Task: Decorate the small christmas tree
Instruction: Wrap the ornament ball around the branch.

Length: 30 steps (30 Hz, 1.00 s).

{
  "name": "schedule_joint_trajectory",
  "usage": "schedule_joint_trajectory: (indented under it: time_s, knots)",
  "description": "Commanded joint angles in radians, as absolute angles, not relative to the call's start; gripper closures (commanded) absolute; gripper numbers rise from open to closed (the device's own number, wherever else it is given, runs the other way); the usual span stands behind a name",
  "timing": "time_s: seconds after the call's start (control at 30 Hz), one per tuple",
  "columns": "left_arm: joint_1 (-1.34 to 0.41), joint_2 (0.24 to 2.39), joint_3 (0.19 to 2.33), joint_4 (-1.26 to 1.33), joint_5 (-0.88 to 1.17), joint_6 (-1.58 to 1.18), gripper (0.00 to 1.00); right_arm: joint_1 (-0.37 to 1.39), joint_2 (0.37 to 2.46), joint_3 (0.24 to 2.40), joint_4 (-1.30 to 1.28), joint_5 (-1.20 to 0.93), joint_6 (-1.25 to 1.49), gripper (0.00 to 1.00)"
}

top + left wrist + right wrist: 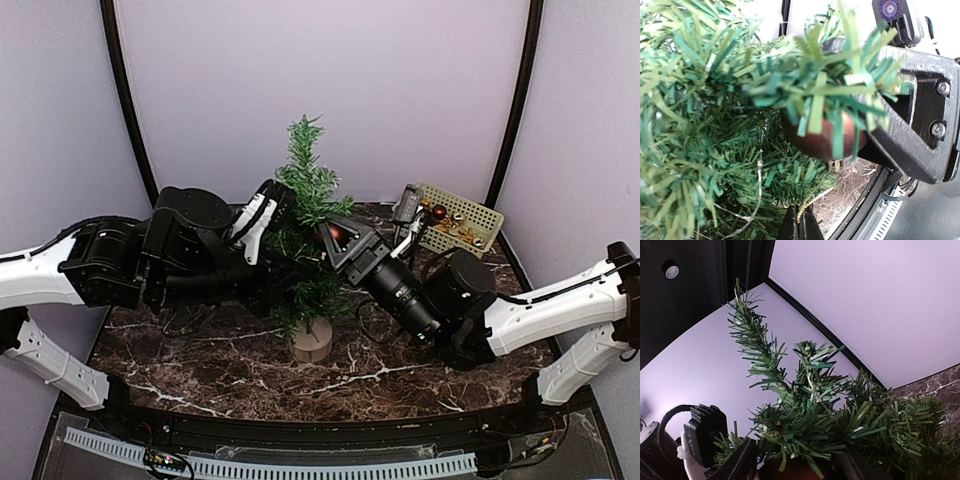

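The small christmas tree (308, 200) stands mid-table on its pale stump base (312, 340). Its branches fill the left wrist view (705, 125) and the right wrist view (805, 410). My right gripper (343, 243) is around a dark red ball ornament (336, 234) and holds it against the tree's right side. The ball shows among the needles in the left wrist view (817, 140) and low in the right wrist view (795, 471). My left gripper (800, 227) is shut on the ball's thin gold cord (815, 202). In the top view its tips (290, 272) are buried in the branches.
A beige perforated tray (470, 213) at the back right holds another red ball (438, 212) and small gold ornaments. Both arms reach in to the tree at mid height. Curved black posts and pale walls close the back. The table's front rail (300, 465) runs along the near edge.
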State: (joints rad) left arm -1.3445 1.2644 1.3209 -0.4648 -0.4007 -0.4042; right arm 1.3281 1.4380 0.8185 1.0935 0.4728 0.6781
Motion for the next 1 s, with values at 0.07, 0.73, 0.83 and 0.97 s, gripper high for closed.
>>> schedule_joint_trajectory:
  time_s: [0.07, 0.73, 0.83, 0.97]
  knots:
    - [-1.339, 1.276, 1.315, -0.435, -0.355, -0.391, 1.00, 1.338, 1.445, 0.825, 1.143, 0.489, 0.669, 0.47]
    - [-1.339, 1.314, 1.321, -0.506, -0.378, -0.391, 1.00, 1.338, 1.431, 0.790, 1.150, 0.493, 0.688, 0.47]
    - [-1.339, 1.328, 1.330, -0.523, -0.392, -0.386, 1.00, 1.338, 1.436, 0.790, 1.151, 0.498, 0.684, 0.47]
    - [-1.339, 1.343, 1.341, -0.539, -0.407, -0.385, 1.00, 1.337, 1.441, 0.790, 1.151, 0.505, 0.683, 0.47]
